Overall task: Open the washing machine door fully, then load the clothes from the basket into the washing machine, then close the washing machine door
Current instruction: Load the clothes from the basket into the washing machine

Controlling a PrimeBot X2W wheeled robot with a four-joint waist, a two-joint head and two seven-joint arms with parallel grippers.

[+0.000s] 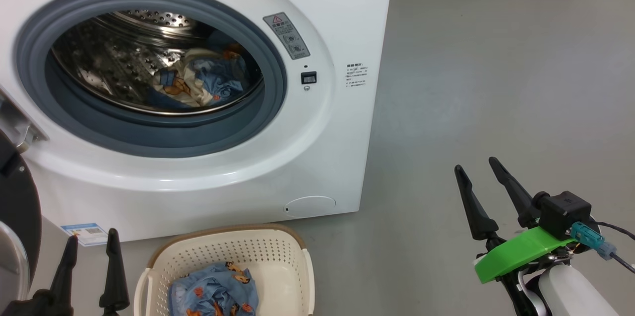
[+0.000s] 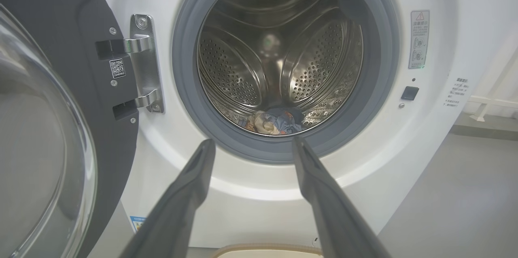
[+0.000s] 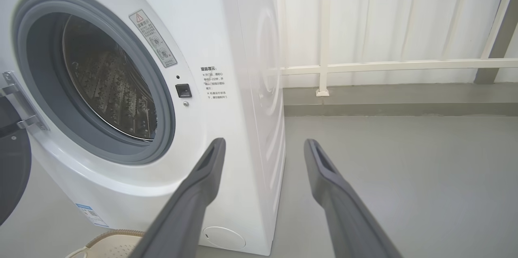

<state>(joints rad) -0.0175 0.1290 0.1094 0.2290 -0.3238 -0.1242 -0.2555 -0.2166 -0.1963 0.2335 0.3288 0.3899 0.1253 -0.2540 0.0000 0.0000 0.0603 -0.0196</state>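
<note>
The white washing machine (image 1: 342, 3) stands with its door (image 2: 48, 136) swung wide open to the left, the glass bowl facing out. Some light-blue and cream clothes (image 1: 198, 83) lie inside the steel drum (image 2: 279, 51). The cream basket (image 1: 278, 256) sits on the floor before the machine, with a light-blue garment (image 1: 213, 293) printed in orange inside it. My left gripper (image 1: 92, 239) is open and empty, low at the basket's left. My right gripper (image 1: 476, 167) is open and empty, over the bare floor to the right of the machine.
Grey floor (image 1: 496, 83) stretches to the right of the machine. A white railing (image 3: 384, 65) and pale wall stand behind it. The open door's hinge (image 2: 143, 63) and black rim take up the space at the left.
</note>
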